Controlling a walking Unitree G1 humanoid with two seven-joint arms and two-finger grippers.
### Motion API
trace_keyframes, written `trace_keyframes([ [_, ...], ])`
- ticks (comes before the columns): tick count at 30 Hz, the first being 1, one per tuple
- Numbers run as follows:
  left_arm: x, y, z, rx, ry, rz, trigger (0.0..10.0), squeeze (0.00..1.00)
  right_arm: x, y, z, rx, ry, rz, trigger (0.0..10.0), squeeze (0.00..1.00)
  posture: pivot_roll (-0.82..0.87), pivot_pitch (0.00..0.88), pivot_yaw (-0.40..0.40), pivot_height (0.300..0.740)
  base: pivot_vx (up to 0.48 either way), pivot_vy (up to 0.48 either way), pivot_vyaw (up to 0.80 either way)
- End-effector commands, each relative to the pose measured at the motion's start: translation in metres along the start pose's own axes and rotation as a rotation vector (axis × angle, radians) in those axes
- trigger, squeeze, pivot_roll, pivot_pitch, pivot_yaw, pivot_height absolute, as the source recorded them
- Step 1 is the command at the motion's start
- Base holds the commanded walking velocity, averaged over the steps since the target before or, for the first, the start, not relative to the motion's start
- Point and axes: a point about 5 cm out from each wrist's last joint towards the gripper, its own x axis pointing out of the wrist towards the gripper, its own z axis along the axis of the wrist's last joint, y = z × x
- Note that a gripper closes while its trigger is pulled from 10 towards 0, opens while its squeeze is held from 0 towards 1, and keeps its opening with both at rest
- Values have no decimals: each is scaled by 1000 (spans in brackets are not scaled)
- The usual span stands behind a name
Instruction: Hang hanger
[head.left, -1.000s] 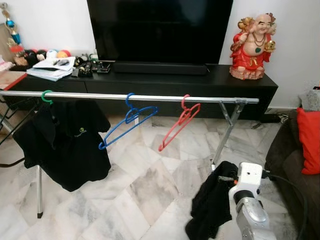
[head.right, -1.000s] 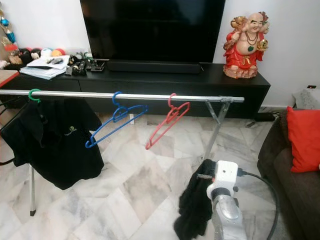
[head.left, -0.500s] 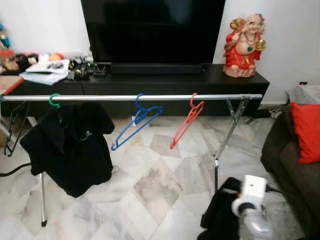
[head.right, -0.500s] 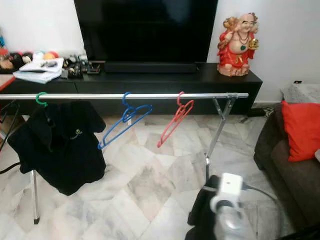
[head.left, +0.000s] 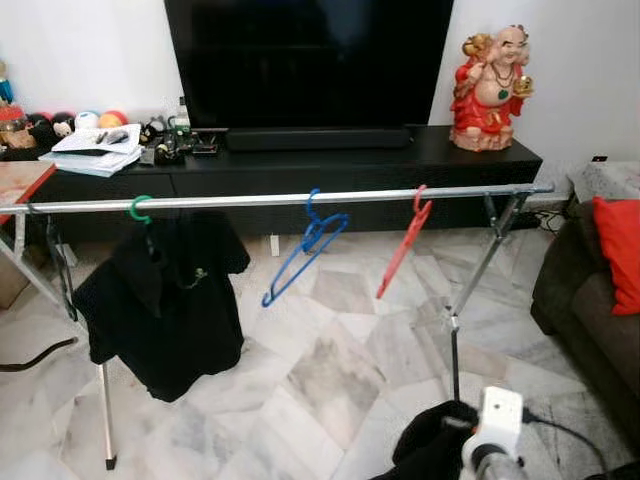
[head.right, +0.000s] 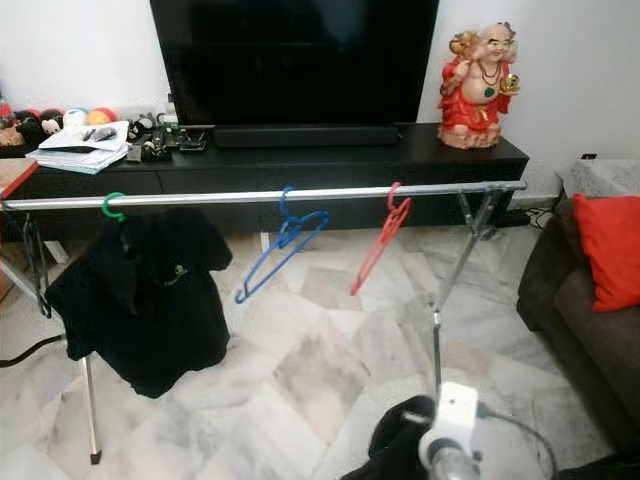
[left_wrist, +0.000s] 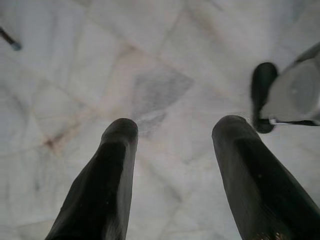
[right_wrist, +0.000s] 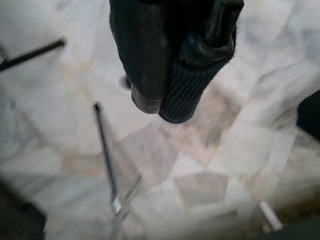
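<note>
A silver clothes rail (head.left: 250, 200) runs across the room. On it hang a black shirt (head.left: 165, 300) on a green hanger (head.left: 140, 208), an empty blue hanger (head.left: 305, 245) and an empty red hanger (head.left: 403, 245). My right arm (head.left: 497, 425) is low at the bottom right, in front of the rail's right end, with a black garment (head.left: 430, 450) hanging from it. In the right wrist view my right gripper (right_wrist: 160, 107) is shut on that garment's ribbed black fabric (right_wrist: 187, 92). My left gripper (left_wrist: 175, 127) is open over the marble floor, holding nothing.
Behind the rail stands a black TV cabinet (head.left: 300, 165) with a red statue (head.left: 490, 90) and clutter at its left end. A dark sofa with a red cushion (head.left: 620, 250) is at the right. The rack's legs (head.left: 455, 330) (head.left: 105, 420) stand on the floor.
The rack has shifted: the rail now sits further right and lower in the picture. My right arm with the black garment has dropped towards the bottom edge.
</note>
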Motion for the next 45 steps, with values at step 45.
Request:
trace_keyframes([
  [45,-21,34,169,-80,-759,107,10000,0,-27,-18,-67,16,248,-71,10000,0,169,0,19,740,0,6,-501],
])
